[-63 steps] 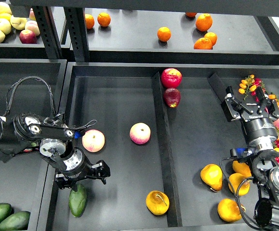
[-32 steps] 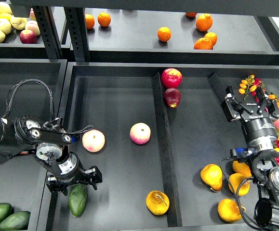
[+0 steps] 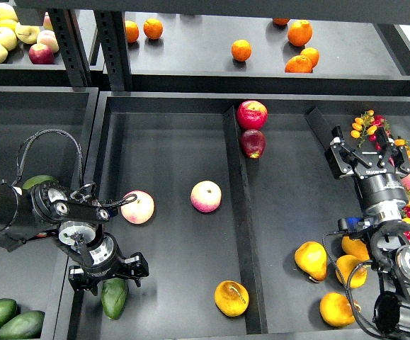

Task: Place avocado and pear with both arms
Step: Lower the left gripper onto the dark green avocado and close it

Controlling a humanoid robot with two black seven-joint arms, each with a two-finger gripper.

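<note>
The avocado [image 3: 114, 298], dark green and elongated, lies near the front left corner of the middle tray [image 3: 169, 156]. My left gripper [image 3: 108, 273] hangs just above its upper end. The jaws are open and spread to either side, and they hold nothing. The pear [image 3: 231, 298], yellow-orange with a brown blotch and a thin stem, lies at the front of the same tray beside the divider [image 3: 237, 212]. My right gripper [image 3: 369, 157] is open and empty over the back of the right tray, far from the pear.
Two peaches [image 3: 137, 207] [image 3: 206, 196] lie mid-tray. Two red apples [image 3: 252, 114] [image 3: 252, 143] sit by the divider's far end. Several yellow fruits [image 3: 311, 260] lie front right. Three more avocados [image 3: 6, 319] are in the left bin. Oranges [image 3: 241, 49] are on the upper shelf.
My left gripper has moved left and toward the front, staying open above the avocado, which has not moved. The right arm has not moved.
</note>
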